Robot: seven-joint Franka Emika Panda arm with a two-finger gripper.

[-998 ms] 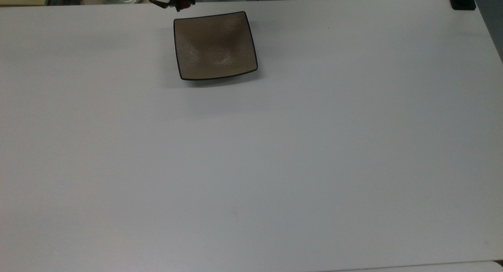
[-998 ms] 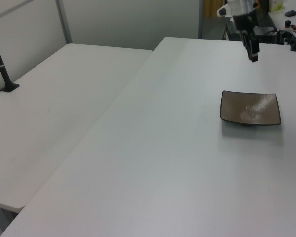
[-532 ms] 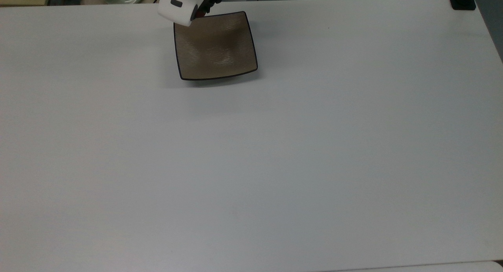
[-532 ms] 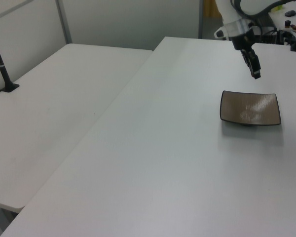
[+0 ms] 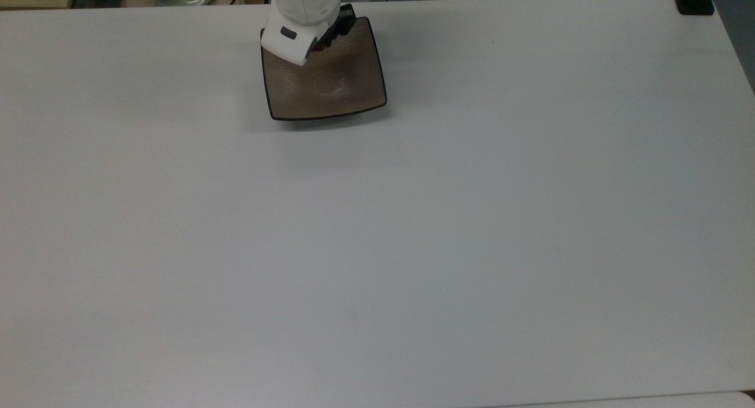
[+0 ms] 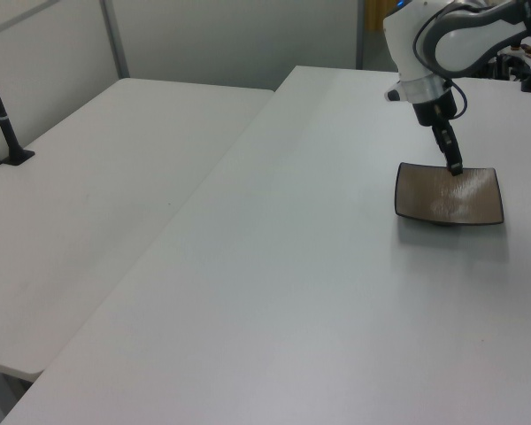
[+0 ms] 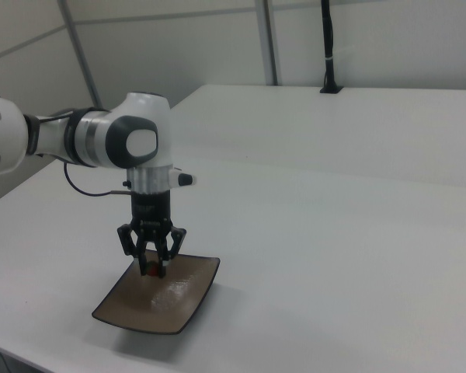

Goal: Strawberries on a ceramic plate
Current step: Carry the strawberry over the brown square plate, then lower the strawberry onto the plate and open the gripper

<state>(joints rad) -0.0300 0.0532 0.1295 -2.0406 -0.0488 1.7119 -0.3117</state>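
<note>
The white arm (image 7: 109, 140) reached in from the right view's left, bent at the elbow, with its wrist turned down over the plate (image 7: 159, 299). The gripper (image 7: 153, 270) hung at a slight tilt, its tips just above the plate's near-left part in the right view. In the top view the gripper (image 5: 324, 38) sat over the plate's (image 5: 330, 86) upper edge, and in the left view the gripper (image 6: 456, 166) pointed down at the far rim of the plate (image 6: 449, 197).

The black fingers (image 7: 163, 247) stood narrowly apart and closed on the strawberry (image 7: 153, 271), a small red lump between their tips, held just above the plate.

The plate was square, glossy tan-brown with a thin dark rim, upturned edges and a faint rippled surface. It rested on a smooth, matte white table (image 5: 413, 231).
</note>
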